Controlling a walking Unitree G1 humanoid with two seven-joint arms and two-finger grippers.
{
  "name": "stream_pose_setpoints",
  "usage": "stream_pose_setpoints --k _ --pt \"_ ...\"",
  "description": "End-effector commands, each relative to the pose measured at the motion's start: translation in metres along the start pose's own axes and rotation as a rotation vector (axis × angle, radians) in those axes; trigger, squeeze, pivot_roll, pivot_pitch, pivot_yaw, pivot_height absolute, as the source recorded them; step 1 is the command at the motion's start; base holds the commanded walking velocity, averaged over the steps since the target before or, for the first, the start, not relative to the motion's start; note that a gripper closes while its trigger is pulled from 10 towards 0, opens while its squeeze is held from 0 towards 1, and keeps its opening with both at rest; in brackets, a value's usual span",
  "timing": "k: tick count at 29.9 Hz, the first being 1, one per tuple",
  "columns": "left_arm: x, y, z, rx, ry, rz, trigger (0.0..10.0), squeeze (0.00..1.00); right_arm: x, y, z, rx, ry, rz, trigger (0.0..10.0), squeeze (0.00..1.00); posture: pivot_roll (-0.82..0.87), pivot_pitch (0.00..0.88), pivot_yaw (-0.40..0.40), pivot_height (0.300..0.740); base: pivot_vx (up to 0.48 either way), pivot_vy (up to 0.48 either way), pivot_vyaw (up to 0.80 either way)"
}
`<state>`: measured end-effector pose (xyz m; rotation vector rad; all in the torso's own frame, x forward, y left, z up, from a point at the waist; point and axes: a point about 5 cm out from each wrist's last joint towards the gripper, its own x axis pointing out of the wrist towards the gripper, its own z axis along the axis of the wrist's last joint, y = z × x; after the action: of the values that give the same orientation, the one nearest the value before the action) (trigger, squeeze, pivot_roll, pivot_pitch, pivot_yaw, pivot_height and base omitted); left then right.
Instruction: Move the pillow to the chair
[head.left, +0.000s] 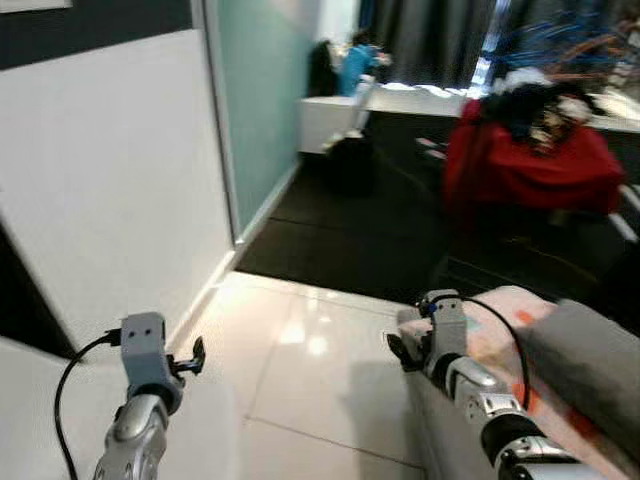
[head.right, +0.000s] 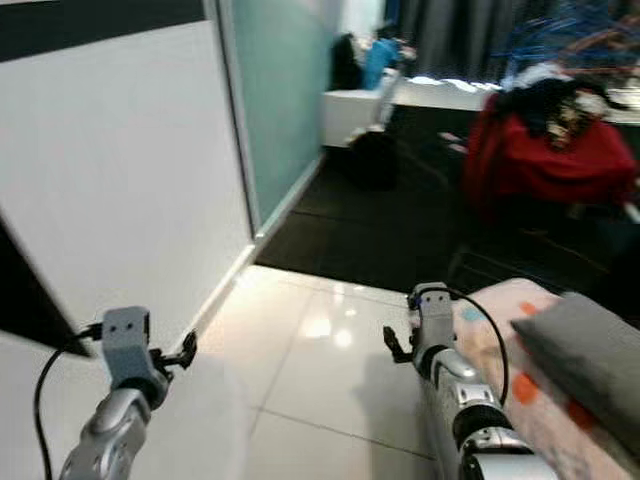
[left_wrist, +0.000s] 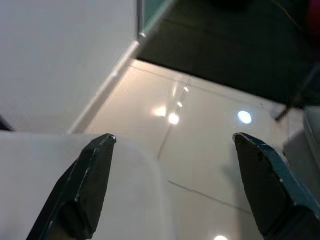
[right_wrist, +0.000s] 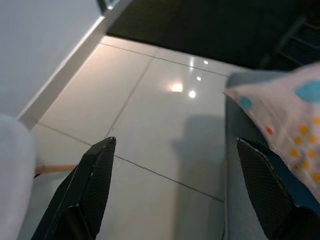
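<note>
Both arms are raised over glossy tile floor (head.left: 320, 380). Left gripper (left_wrist: 172, 185) and right gripper (right_wrist: 175, 185) have fingers spread wide, w/ nothing held. Dotted pillow (right_wrist: 290, 125) lies on grey seat (right_wrist: 245, 200) just right of right gripper, grey cushion (head.left: 590, 360) beside it. White wall (head.left: 110, 180) at left.

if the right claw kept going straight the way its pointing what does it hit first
Probably the glossy tiled floor. The right claw is open and angled forward and down, with bare tile between its fingers; the dotted pillow sits off to one side, outside that line. Depth is hard to judge.
</note>
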<state>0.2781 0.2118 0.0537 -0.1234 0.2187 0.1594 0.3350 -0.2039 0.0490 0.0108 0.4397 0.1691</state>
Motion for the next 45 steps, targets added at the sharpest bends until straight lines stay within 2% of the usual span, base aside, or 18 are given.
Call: stream_pose_setpoints --k 1,12,22,34,45 --pt "-0.001 0.001 -0.002 0.000 0.001 0.001 10.0 0.00 0.001 -0.002 0.009 -0.016 -0.017 0.000 10.0 0.00 -0.17 0.000 -0.012 0.740 0.000 0.000 -0.75" --pt "0.003 0.002 0.001 0.006 -0.009 -0.012 10.0 0.00 0.001 0.001 -0.001 -0.015 0.003 -0.002 10.0 0.00 -0.18 0.000 0.000 0.740 0.000 0.000 -0.75" --pt "0.004 0.000 0.001 0.006 -0.013 -0.029 10.0 0.00 0.001 0.002 0.001 -0.031 0.001 -0.002 10.0 0.00 -0.18 0.000 -0.004 0.740 0.000 0.000 -0.59" --pt "0.002 -0.004 0.000 -0.011 -0.008 -0.053 10.0 0.00 0.002 0.004 0.002 -0.069 0.003 -0.001 10.0 0.00 -0.18 0.000 -0.011 0.740 0.000 -0.457 0.00" --pt "0.000 0.003 -0.003 -0.017 -0.003 -0.027 10.0 0.00 0.001 0.003 -0.004 -0.154 0.054 -0.004 10.0 0.00 -0.18 0.000 -0.010 0.740 0.000 -0.480 0.00"
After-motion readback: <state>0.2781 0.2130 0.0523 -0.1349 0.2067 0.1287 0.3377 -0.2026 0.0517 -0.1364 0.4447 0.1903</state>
